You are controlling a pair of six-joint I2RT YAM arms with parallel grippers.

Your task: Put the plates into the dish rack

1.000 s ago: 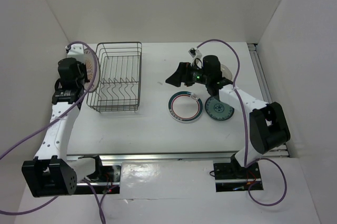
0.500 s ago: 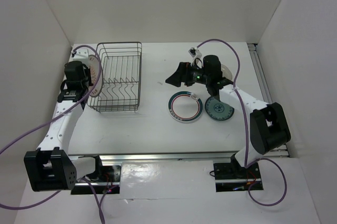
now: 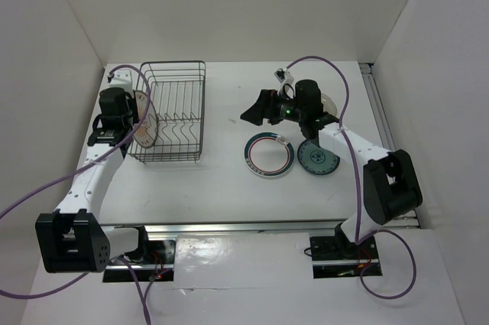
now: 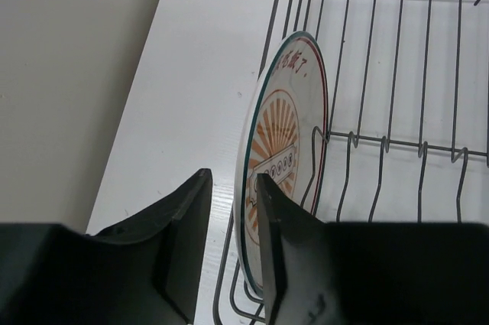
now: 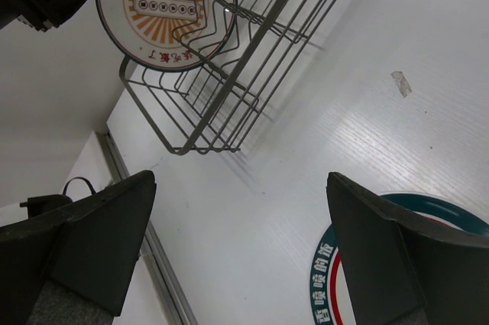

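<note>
**A:** Left wrist view: what has the left gripper got?

**B:** Its jaws stand narrowly apart around the rim of the orange sunburst plate. A sliver of white table shows between one finger and the rim, so the rim isn't pinched.

**A:** And the plate itself?

**B:** It is on edge at the left end of the dish rack, just inside the end wall. A divider prong crosses its face.

**A:** The right gripper?

**B:** Spread wide and holding nothing, over the table near the middle of the top view.

**A:** The other plates?

**B:** Flat on the table, right of centre. The ringed plate has the teal plate just beside it. The grey plate is half hidden behind the right arm.
</note>
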